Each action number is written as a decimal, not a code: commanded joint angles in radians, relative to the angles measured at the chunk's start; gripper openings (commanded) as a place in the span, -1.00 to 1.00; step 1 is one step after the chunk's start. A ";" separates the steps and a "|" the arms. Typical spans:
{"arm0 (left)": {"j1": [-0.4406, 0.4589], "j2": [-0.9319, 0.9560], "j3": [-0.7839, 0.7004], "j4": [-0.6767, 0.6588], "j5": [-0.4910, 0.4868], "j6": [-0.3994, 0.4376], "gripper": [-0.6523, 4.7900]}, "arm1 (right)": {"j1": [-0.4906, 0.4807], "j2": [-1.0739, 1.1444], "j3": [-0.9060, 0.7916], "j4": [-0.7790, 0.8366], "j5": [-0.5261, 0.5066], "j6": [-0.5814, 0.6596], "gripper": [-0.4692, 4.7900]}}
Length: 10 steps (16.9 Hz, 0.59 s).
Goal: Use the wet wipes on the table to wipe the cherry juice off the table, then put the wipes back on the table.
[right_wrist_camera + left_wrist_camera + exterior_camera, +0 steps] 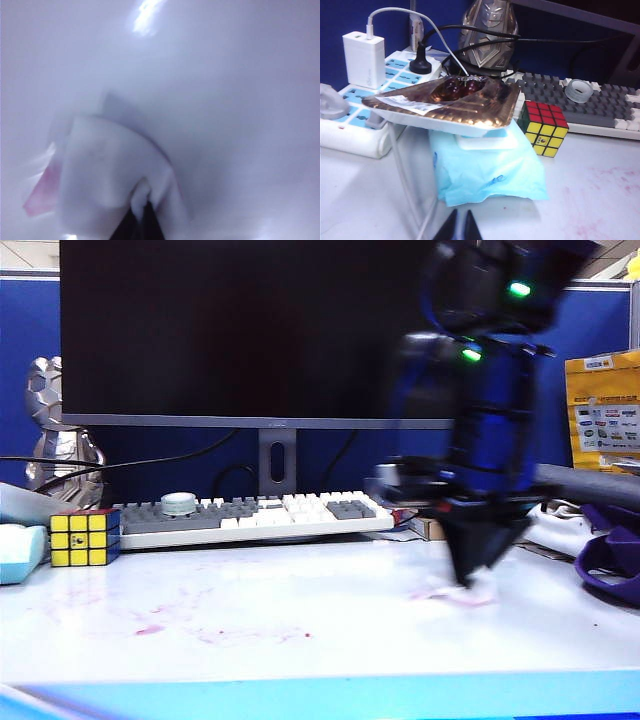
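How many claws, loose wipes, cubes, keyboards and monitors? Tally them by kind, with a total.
Claws: 2 (left claw shut, by the blue pack; right claw shut on the wet wipes, at the table)
Wet wipes: 1
Rubik's cube: 1
Keyboard: 1
Monitor: 1
Total: 6

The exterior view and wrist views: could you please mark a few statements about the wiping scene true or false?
1. The right gripper is shut on the wet wipes. True.
2. The cherry juice is all wiped away. False: pink smears remain on the table, left of the gripper.
3. The left gripper holds the Rubik's cube. False: it is shut on nothing, apart from the cube.
4. The wet wipes show a pink stain. True.
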<state>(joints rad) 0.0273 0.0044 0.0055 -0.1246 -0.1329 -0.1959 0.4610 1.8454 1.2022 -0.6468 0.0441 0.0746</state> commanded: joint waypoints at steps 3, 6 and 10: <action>-0.001 -0.003 0.000 0.006 0.002 0.005 -0.66 | 0.008 0.026 0.025 0.063 -0.219 -0.004 -0.83; -0.001 -0.003 0.000 0.006 0.002 0.004 -0.66 | 0.122 0.026 0.054 0.037 -0.289 -0.006 -0.83; -0.001 -0.003 0.000 0.006 0.002 0.004 -0.66 | 0.354 0.035 0.086 0.045 -0.281 0.004 -0.83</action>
<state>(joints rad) 0.0273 0.0044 0.0055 -0.1246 -0.1326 -0.1959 0.7952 1.8774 1.2808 -0.5999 -0.2642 0.0750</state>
